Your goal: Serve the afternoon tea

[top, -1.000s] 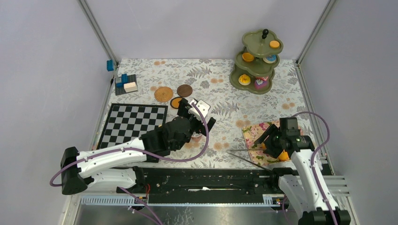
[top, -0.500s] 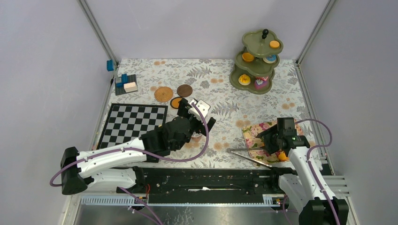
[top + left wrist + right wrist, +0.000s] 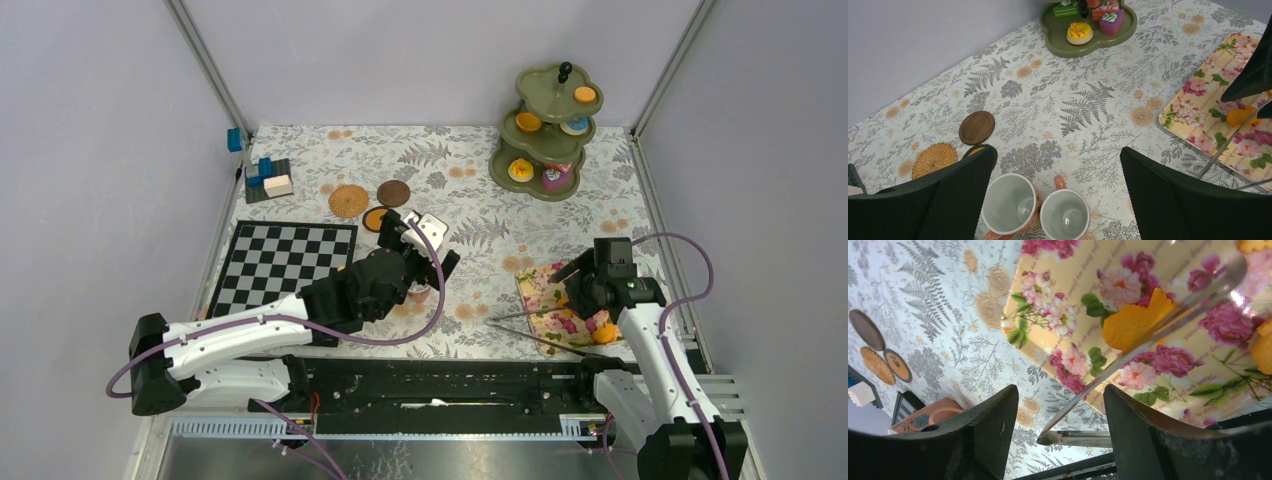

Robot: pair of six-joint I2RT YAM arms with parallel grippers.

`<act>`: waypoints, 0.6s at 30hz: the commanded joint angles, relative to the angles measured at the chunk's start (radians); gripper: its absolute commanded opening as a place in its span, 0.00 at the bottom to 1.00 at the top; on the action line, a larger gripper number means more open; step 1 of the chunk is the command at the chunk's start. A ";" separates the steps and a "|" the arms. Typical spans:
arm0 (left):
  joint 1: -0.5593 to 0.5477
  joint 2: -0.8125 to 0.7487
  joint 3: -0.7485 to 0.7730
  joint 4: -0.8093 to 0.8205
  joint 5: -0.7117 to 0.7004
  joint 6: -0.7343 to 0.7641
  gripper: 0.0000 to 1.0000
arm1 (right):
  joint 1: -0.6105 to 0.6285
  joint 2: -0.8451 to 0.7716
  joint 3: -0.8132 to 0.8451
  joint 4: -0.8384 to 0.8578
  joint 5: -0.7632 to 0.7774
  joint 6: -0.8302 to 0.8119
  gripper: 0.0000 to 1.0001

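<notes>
Under the left gripper (image 3: 1057, 151), two upright pinkish mugs (image 3: 1009, 204), white inside.

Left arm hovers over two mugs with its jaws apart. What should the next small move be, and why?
Probably lower the left gripper and close on the rim of the mug nearer the dark wooden coaster. The jaws are wide open, the mug stands upright and empty just below them, and that coaster lies bare.
</notes>
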 commanded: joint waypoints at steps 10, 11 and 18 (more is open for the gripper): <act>0.004 0.011 0.015 0.032 0.019 -0.013 0.99 | 0.007 -0.093 -0.091 -0.009 0.037 0.095 0.68; 0.005 0.011 0.015 0.031 0.020 -0.012 0.99 | 0.007 -0.082 -0.109 0.034 0.037 0.115 0.67; 0.004 0.005 0.014 0.030 0.010 -0.007 0.99 | 0.010 0.081 -0.141 0.213 0.079 0.163 0.55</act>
